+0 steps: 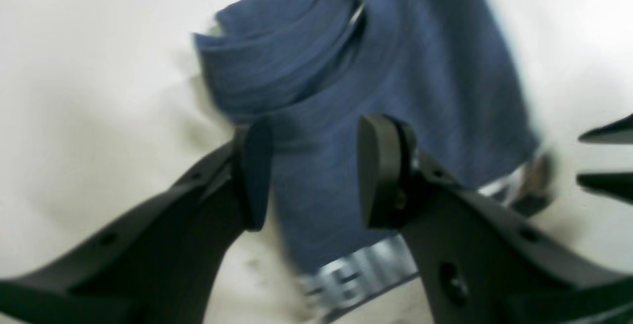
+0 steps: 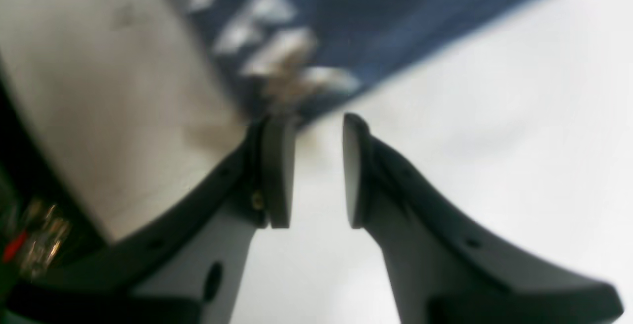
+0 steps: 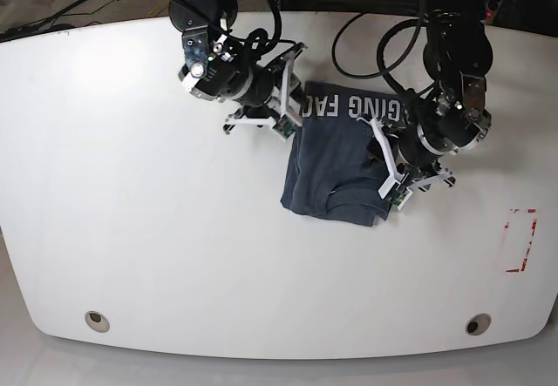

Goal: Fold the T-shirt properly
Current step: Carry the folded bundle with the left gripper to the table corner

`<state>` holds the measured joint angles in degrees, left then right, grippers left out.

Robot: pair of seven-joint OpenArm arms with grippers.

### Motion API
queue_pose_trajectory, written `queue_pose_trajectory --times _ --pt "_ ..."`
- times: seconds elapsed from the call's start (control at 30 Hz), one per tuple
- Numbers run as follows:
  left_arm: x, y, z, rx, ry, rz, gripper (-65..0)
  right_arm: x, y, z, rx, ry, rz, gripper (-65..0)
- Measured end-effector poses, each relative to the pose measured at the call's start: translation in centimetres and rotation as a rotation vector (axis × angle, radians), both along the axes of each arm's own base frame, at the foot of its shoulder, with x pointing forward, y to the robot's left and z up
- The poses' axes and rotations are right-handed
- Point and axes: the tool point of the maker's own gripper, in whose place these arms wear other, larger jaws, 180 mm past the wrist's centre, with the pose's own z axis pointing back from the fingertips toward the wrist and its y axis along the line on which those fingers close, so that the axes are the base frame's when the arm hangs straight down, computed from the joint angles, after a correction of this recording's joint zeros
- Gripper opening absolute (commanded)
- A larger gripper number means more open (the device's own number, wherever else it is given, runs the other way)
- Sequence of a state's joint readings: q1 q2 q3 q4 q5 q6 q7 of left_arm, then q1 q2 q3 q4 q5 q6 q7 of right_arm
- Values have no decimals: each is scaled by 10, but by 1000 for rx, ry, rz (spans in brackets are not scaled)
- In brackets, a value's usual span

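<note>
On the white table (image 3: 131,229), both grippers seemingly released beside the folded T-shirt (image 3: 336,172).

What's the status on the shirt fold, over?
Left hand open over the T-shirt, holding nothing. Right hand open at its lettered edge. Shirt partly folded, rumpled. Nothing in the way.

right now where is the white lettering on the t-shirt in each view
left wrist: white lettering sits at bottom centre, on the T-shirt edge nearest the camera, blurred.
right wrist: lettering runs across the upper middle, just beyond the right end effector.
base: it lies along the shirt's far edge, between the two arms.
Shared landmark: the white table.
</note>
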<state>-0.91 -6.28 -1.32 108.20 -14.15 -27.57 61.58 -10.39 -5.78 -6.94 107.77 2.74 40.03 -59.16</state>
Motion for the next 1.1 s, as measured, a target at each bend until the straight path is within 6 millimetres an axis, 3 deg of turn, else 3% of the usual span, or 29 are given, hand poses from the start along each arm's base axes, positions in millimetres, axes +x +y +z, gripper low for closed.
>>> queue_pose_trajectory --times 0.2,0.33,0.43,0.53,0.6,0.67,0.8,1.1 --pt "-1 -30 -15 -119 66 88 -244 7 -34 0 -57 -23 -49 -496" --pt "-2 -36 -30 -207 64 180 -144 12 -55 -3 -83 -21 -98 -496" --pt "-18 -42 -64 -186 132 180 -142 15 -66 -3 -90 -20 -134 -496" --pt "-28 -40 -87 -190 160 173 -161 16 -76 -4 -86 -16 -168 -496" --pt "-24 -33 -92 -208 144 176 -179 17 -88 -5 -99 -13 -201 -496" --pt "-20 -19 -96 -214 139 179 -186 19 -99 -6 -118 -14 -229 -496" --pt "-15 41 -103 -164 127 260 -185 21 -103 -1 -123 -28 -234 -496" --pt "-41 221 -100 20 168 434 -185 27 -108 6 -139 -58 -228 -498"
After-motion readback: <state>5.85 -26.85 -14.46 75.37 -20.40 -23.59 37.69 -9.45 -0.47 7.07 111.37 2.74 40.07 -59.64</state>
